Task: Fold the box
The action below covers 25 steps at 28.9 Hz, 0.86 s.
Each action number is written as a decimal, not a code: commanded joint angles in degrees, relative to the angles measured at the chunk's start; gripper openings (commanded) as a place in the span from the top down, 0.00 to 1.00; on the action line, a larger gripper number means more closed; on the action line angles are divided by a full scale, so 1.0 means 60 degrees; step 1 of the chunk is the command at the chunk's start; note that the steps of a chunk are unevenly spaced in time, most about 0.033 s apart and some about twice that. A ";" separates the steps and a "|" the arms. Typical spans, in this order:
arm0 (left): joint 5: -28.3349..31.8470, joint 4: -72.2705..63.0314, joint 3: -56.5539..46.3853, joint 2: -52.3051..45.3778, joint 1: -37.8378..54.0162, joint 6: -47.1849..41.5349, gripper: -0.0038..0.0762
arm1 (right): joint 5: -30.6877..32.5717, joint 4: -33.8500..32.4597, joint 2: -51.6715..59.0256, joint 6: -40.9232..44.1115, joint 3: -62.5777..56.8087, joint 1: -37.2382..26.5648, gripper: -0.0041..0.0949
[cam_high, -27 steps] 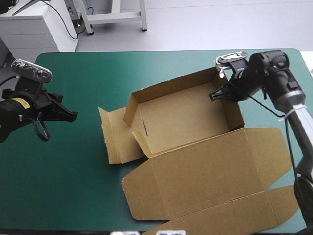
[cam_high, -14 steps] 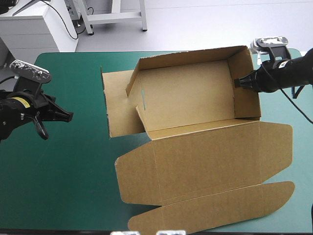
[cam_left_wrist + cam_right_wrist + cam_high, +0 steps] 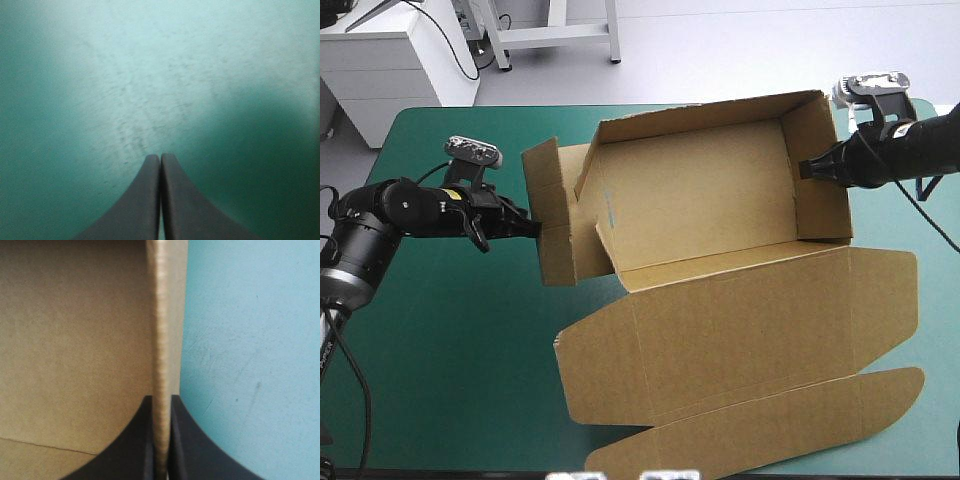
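Right tool (image 3: 807, 170) is clamping the box (image 3: 700, 200) wall; left tool (image 3: 532, 228), closed and empty, is hovering beside the flap (image 3: 560, 210), which likely needs raising

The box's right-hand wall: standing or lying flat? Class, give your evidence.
Standing. The wall rises from the box floor, its top edge pinched between the right gripper's fingers.

- Left gripper (image 3: 533, 228) is in from the tabletop's (image 3: 450, 350) left side; its tip is at the box's left flap (image 3: 558, 200).
- Box (image 3: 720, 200) lies farther back and right than first logged, right gripper (image 3: 807, 169) along with it.
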<state>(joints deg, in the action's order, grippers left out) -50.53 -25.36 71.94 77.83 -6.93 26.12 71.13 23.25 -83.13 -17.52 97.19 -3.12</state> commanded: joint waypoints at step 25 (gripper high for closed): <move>-0.2335 -0.8829 0.0277 -0.0286 -0.0009 0.4657 0.96 | -0.0428 0.0547 0.0368 0.0254 0.0281 -0.0067 0.98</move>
<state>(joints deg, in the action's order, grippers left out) -63.99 -72.11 71.94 77.83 -6.93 52.46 71.13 22.89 -83.13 -16.49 97.19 -3.12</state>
